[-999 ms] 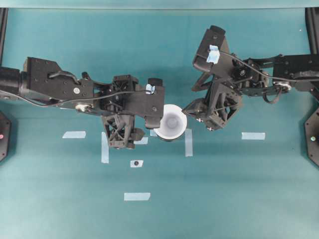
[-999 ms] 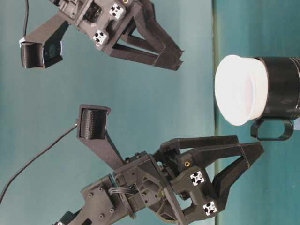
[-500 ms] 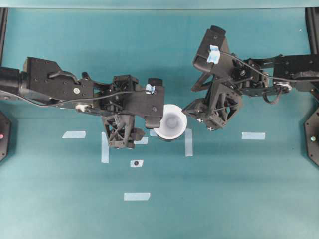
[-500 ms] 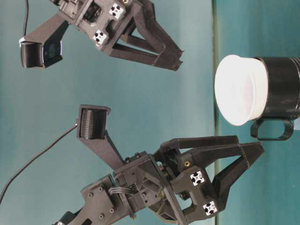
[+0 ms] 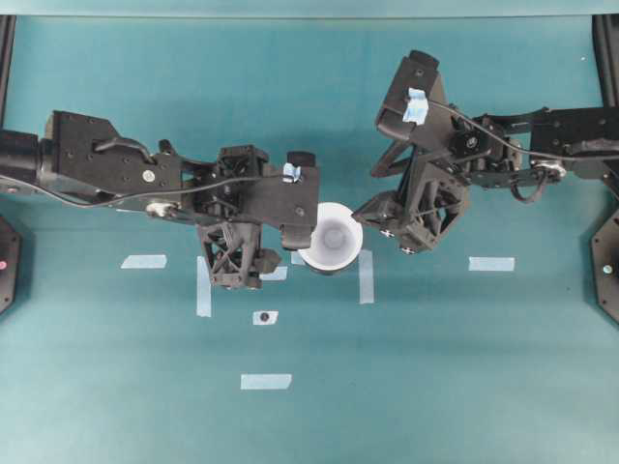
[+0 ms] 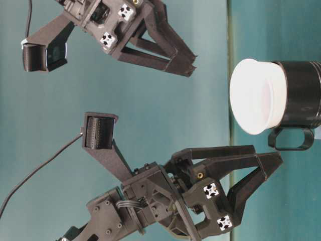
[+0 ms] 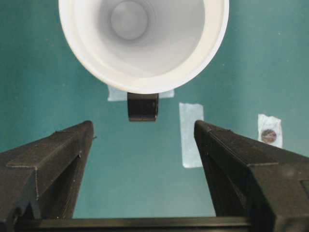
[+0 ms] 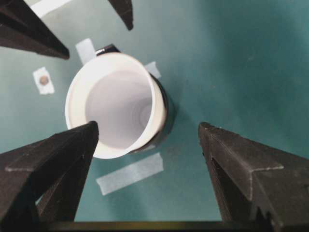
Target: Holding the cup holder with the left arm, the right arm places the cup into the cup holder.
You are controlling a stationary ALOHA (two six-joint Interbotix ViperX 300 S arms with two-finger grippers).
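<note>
Cup (image 5: pixel 330 238) already seated in cup holder (image 6: pixel 302 94), rim proud of black wall, holder upright on bench (image 5: pixel 435 367) between tape strips (image 5: pixel 366 276). Left claw (image 5: pixel 253 273) spread wide, empty, just beside holder, not touching. Right claw (image 5: pixel 387 227) also wide, empty, raised clear on other side. Holder handle (image 7: pixel 143 106) faces left wrist camera. Judgement: placement done, both claws released so stack stands alone; bracing no longer needed.

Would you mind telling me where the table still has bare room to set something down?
The teal table lies bare below the pale tape strips. It is crowded mid-table, where both open grippers flank the white paper cup seated in its glossy black holder.
</note>
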